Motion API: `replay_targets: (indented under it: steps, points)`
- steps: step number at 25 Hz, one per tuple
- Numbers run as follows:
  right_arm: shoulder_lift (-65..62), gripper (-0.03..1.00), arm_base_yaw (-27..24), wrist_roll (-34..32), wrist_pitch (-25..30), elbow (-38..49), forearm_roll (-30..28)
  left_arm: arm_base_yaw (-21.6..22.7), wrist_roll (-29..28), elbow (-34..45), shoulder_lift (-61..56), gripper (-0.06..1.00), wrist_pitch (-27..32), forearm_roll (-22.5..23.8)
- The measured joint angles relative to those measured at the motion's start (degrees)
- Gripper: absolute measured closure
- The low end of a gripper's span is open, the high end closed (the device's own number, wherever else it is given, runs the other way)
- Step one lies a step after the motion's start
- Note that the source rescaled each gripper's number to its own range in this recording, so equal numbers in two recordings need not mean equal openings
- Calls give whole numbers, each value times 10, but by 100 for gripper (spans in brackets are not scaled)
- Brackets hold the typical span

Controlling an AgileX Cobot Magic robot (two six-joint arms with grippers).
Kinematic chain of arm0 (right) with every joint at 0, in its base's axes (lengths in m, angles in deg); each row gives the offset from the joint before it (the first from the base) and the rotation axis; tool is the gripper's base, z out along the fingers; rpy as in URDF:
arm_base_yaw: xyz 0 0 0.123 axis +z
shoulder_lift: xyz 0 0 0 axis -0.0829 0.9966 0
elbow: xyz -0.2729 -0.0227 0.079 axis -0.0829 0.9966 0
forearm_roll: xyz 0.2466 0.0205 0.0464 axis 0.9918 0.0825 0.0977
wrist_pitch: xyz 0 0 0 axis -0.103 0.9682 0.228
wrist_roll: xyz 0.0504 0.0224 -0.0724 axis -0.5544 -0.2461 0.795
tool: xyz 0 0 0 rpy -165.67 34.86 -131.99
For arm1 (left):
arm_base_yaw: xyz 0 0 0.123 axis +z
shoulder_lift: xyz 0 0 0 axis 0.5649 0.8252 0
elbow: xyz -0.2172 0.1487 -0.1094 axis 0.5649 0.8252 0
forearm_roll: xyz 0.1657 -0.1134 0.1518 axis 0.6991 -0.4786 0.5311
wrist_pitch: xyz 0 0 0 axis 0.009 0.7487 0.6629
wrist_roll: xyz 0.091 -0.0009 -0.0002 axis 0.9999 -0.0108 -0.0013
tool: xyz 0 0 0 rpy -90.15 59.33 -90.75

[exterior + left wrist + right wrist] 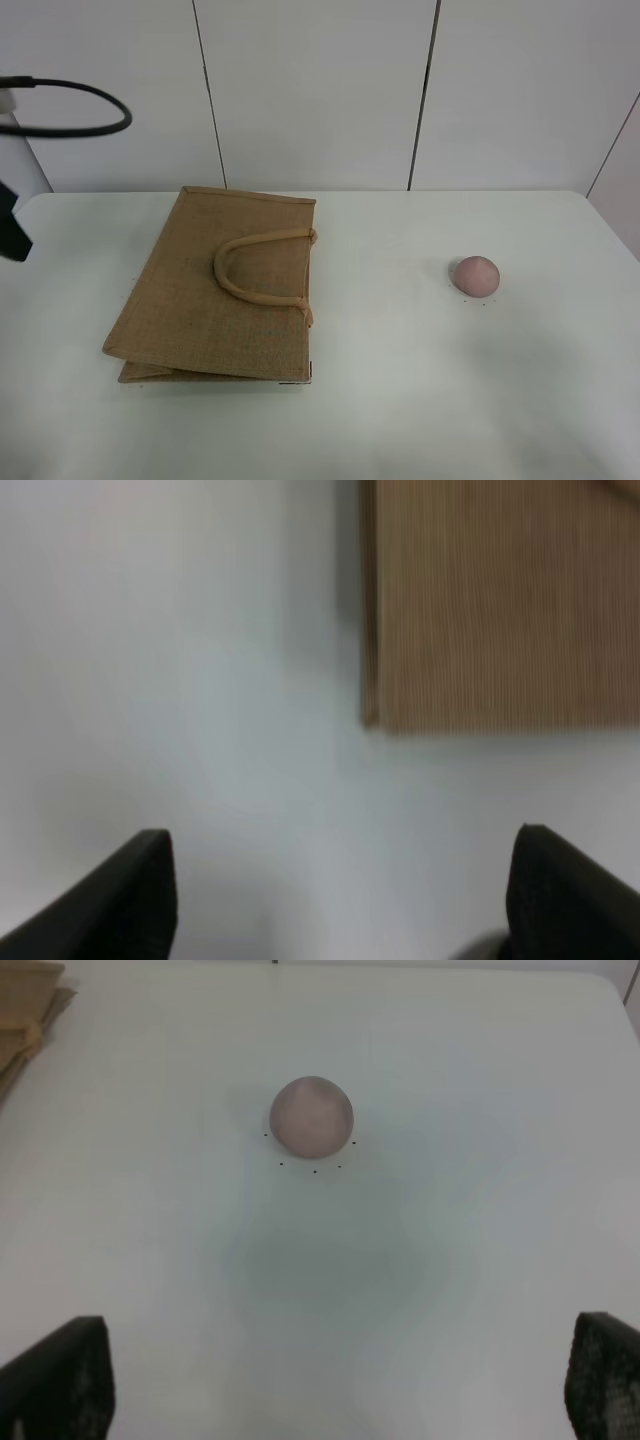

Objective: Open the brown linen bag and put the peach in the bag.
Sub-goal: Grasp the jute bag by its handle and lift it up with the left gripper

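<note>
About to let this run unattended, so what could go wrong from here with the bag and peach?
The brown linen bag lies flat and folded shut, so lifting one handle may drag the whole bag instead of opening it. The peach is round and sits loose on the table; a nudge from the open right gripper could roll it away.

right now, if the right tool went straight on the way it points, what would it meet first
Probably the peach, lying centred ahead of the open right tool; depth is unclear, so it may touch the table first.

No legible text or labels
</note>
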Motion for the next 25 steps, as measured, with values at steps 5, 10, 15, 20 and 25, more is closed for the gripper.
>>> replay_targets:
  steps: [5, 10, 15, 20, 25]
  points:
    - [0, -3, 0, 0, 0, 0, 0, 0, 0, -115, 156, -6, -32, 0]
    - [0, -3, 0, 0, 0, 0, 0, -1, -19, -213, 302, -6, -38, -1]
    - [0, -3, 0, 0, 0, 0, 1, -33, -50, -276, 396, -6, -29, -1]
    - [0, -3, 0, 0, 0, 0, 1, -99, -93, -322, 452, -6, -25, -3]
    - [0, -3, 0, 0, 0, 0, 1, -149, -122, -375, 511, -6, -33, -12]
